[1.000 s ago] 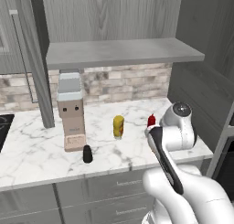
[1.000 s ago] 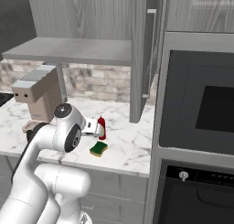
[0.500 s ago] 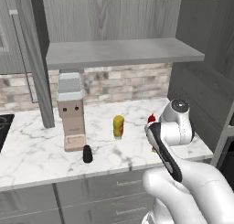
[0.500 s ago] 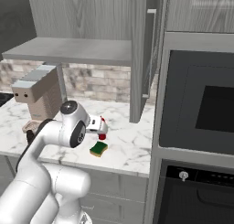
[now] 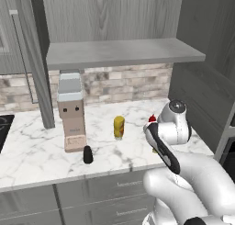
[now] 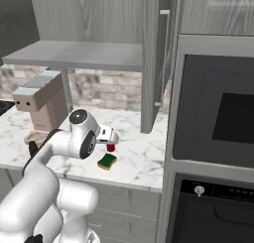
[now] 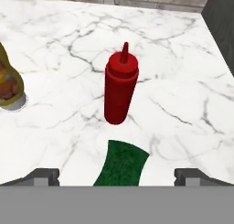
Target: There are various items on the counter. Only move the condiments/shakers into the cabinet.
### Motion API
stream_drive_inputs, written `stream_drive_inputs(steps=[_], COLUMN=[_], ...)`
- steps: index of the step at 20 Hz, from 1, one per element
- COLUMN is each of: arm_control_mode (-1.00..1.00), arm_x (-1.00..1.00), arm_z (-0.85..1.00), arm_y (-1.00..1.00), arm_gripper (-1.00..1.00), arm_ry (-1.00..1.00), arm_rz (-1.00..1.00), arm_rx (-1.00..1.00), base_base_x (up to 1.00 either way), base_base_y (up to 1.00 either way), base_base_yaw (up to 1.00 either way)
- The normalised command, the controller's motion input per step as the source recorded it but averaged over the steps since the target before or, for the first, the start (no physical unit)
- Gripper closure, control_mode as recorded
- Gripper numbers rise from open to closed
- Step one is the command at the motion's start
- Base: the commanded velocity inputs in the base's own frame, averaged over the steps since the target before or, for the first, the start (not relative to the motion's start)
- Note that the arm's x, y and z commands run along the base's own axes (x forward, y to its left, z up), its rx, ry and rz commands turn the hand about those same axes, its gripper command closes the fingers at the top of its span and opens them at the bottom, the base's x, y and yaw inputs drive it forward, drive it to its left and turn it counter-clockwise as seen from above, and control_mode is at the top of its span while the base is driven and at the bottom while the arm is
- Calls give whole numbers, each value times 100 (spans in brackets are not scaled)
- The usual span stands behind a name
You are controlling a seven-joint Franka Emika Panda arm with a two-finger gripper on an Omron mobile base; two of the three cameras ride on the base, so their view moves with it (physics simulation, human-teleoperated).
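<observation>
In the left base view the white marble table (image 5: 41, 150) carries a tall beige-and-grey appliance (image 5: 71, 111) at the left, a short black shaker (image 5: 87, 154) just in front of it near the front edge, and a yellow bottle (image 5: 119, 127) standing upright toward the middle. Only the pointed cap of the red bottle (image 5: 152, 118) peeks out from behind the white arm, which covers the rest of it. Above, the cabinet (image 5: 120, 53) has a flat light-grey shelf board set against grey wood grain. From the right base view the appliance (image 6: 40, 104) stands at the far left, the tool (image 6: 113, 136) hangs just above the red bottle (image 6: 111, 148), and a green-and-yellow sponge (image 6: 107, 161), hidden from the other side, lies just in front of that bottle; the shaker shows just left of the arm and the yellow bottle is behind the arm here. The hand view looks down on the slim red bottle (image 7: 120, 85), upright with a pointed cap, apart from both dark fingertips (image 7: 42, 176), which stand wide apart and hold nothing. The sponge's dark green face (image 7: 122, 162) lies just below the bottle, and the yellow bottle (image 7: 10, 84) sits at the left edge.
</observation>
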Motion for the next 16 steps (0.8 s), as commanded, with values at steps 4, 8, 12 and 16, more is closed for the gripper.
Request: stream_drive_inputs(steps=[4,8,12,16], arm_control_mode=[-100,-100,-100,-100], arm_x=[30,30,14,14], arm_z=[-12,-6,-10,-8], arm_y=[0,0,0,0], arm_gripper=[-100,-100,-100,-100], arm_ry=[0,0,0,0], arm_rz=[0,0,0,0], arm_rx=[0,0,0,0], base_base_x=[0,0,0,0], base_base_y=[0,0,0,0], base_base_yaw=[0,0,0,0])
